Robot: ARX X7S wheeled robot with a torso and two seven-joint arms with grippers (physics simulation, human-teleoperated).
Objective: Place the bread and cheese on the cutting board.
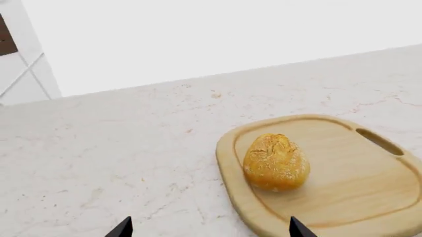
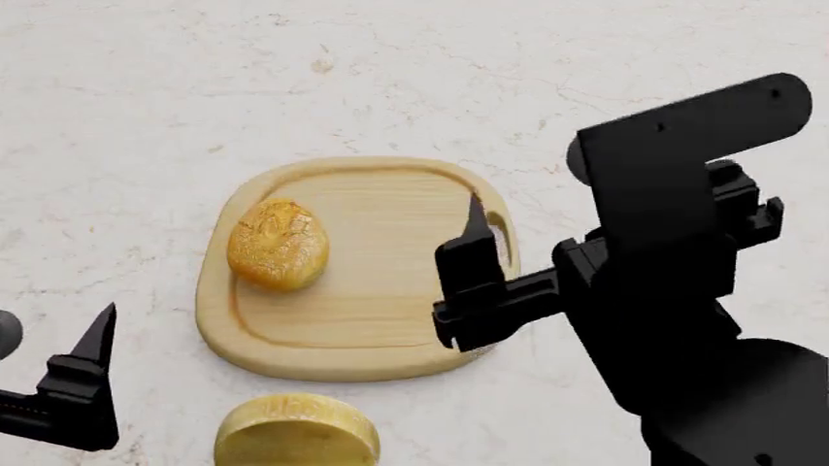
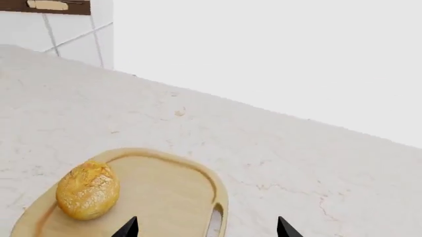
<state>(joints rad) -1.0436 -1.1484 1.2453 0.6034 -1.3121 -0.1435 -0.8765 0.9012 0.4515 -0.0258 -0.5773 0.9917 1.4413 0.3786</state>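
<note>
The crusty golden-brown round bread roll (image 2: 278,245) sits on my light wooden cutting board (image 2: 376,311); the pale yellow cheese half-wheel (image 2: 297,431) lies on the marble worktop (image 2: 130,116) beside it; my left end effector (image 1: 207,228) and right end effector (image 3: 205,228) gape empty

One bread (image 2: 278,245), one cheese (image 2: 297,430), one cutting board (image 2: 376,291), two grippers

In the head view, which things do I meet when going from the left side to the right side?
Left pincer → bread on the cutting board → right pincer. The cheese overlaps the bread's span, so I leave it out.
</note>
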